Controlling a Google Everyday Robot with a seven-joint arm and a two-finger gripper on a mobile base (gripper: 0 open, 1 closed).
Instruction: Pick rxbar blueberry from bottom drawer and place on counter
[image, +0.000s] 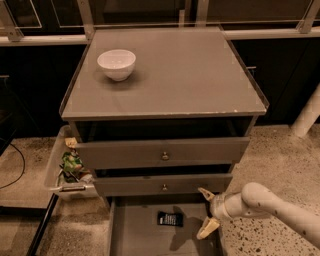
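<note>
1. Gripper (206, 211) hangs at about 5 o'clock in the view, over the right side of the open bottom drawer (135, 239). Its two pale fingers are spread wide, one pointing up toward the drawer front above and the other down toward the drawer floor. Nothing is between them.
2. The speckled white arm (272, 206) behind it runs off toward 4 o'clock and is cut off by the right edge, so the base is out of sight.
3. The rxbar blueberry (170, 219) lies flat on the drawer floor at 9 o'clock from the gripper, near it but apart. Its wrapper is dark with a pale patch at the left end, and the print is too small to read. The gripper's shadow darkens the floor just right of the bar.
4. The bottom drawer's front end is cut off by the lower edge of the view. Its rear runs under the cabinet into shadow.
5. Above it sit the middle drawer (150, 185) and the upper drawer (200, 150), each with a small round knob. Dark gaps over both hide what is inside.
6. At 9 o'clock from these drawers stands a pale bin (51, 172) holding crumpled greenish packets (71, 165). I cannot tell what they are.
7. The counter (180, 75) spreads above, its front edge worn and chipped. A white bowl (116, 64) stands upright on it toward 10 o'clock.
8. Farthest back are dark panels with little detail, and at 3 o'clock a white post (306, 117) is cut off by the right edge.
</note>
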